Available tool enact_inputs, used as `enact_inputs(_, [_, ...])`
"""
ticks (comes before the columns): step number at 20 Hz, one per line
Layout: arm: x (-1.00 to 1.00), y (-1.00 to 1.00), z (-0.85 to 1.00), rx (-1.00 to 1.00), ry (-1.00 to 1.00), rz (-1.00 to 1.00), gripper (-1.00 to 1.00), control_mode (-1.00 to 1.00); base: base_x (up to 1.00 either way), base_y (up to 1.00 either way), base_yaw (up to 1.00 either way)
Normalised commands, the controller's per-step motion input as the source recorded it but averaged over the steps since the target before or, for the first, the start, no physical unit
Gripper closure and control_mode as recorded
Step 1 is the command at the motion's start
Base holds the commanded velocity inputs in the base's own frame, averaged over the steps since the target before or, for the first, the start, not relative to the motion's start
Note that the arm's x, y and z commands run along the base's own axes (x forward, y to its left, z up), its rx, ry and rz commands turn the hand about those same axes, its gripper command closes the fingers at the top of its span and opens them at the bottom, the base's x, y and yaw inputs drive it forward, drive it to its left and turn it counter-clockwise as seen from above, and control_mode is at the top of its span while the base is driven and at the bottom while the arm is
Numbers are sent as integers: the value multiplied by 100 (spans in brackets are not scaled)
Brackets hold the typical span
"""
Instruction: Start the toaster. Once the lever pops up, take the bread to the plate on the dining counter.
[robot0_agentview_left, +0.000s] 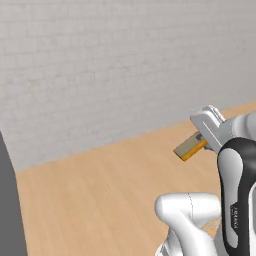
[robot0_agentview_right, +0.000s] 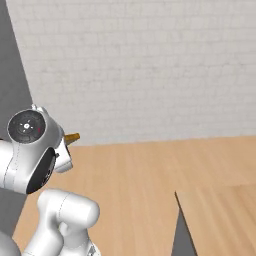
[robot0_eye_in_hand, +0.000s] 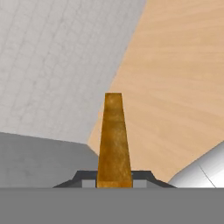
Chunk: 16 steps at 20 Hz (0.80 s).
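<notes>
bread slices: one, the bread (robot0_agentview_left: 189, 146), seen edge-on in the hand view (robot0_eye_in_hand: 113, 140), a small tip in the right base view (robot0_agentview_right: 73, 136)
grippers: one, the gripper (robot0_agentview_left: 201, 139), closed on the bread
arms: one white arm (robot0_agentview_left: 235, 195)
wooden floors: one floor (robot0_agentview_left: 100, 195)
walls: one pale brick wall (robot0_agentview_left: 100, 65)
wooden tops: one wooden top (robot0_agentview_right: 225, 220), at the lower right of the right base view
dark grey upright surfaces: one panel (robot0_agentview_left: 7, 210), at the left edge of the left base view
</notes>
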Motion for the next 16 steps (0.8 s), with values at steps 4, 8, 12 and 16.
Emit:
enact_inputs(4, [0, 0, 0, 0, 0, 0, 100, 100, 100, 21, -50])
enact_inputs(8, [0, 0, 0, 0, 0, 0, 100, 100, 100, 17, -54])
enact_inputs(12, [0, 0, 0, 0, 0, 0, 100, 100, 100, 5, -56])
enact_inputs(16, [0, 0, 0, 0, 0, 0, 100, 100, 99, 0, -55])
